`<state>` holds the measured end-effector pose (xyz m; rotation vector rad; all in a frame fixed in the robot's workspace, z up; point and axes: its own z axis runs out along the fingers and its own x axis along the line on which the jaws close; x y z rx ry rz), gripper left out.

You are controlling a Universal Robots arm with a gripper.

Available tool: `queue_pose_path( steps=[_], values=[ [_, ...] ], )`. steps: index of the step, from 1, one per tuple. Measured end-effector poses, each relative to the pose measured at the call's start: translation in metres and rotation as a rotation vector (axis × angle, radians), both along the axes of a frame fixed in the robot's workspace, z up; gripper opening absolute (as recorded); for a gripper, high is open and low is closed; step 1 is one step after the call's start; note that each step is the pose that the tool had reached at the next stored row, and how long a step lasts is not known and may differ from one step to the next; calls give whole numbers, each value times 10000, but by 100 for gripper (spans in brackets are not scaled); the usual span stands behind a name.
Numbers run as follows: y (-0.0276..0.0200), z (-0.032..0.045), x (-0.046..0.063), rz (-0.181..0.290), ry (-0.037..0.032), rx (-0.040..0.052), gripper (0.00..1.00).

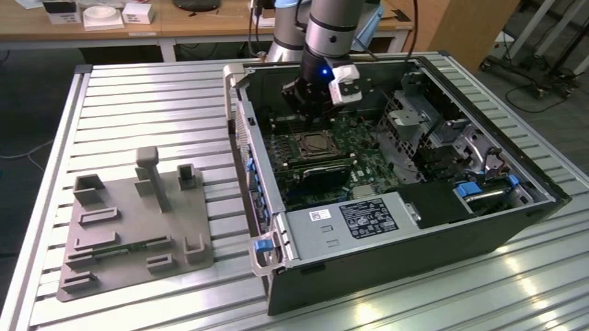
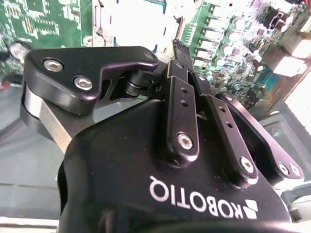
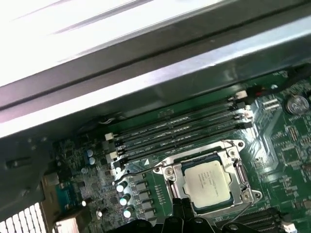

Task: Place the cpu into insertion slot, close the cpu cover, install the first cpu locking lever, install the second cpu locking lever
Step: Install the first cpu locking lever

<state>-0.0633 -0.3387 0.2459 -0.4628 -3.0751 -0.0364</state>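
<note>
Gripper (image 1: pixel 310 110) hung inside the open case (image 1: pixel 414 255) in the exterior view, above the green board (image 1: pixel 368 172), with the cpu (image 1: pixel 319 144) lying flat in the slot (image 1: pixel 296 146) just below the tips. A grey fixture (image 1: pixel 129 227) sat on the table (image 1: pixel 138 96), well apart at the exterior view's left. In the second wrist view the two fingers (image 2: pixel 181 107) met at their tips, pressed together with nothing between them, and the board (image 2: pixel 39 19) lay beyond. In the first wrist view the cpu (image 3: pixel 206 180) sat in the slot (image 3: pixel 171 187) with the cover (image 3: pixel 236 170) lying flat around it and memory slots (image 3: pixel 180 128) alongside. The closed gripper (image 3: pixel 182 213) pointed at the cover's near edge; whether they touched could not be told
</note>
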Motion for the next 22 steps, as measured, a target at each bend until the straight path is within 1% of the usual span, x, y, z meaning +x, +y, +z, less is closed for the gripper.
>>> queue_pose_path(
  steps=[7,12,16,22],
  values=[
    [0,-1,0,1139,0,20,11],
    [0,20,0,1410,-13,20,11],
    [0,22,-1,1662,-16,21,11],
    [0,20,0,2729,-13,20,11]
  ],
)
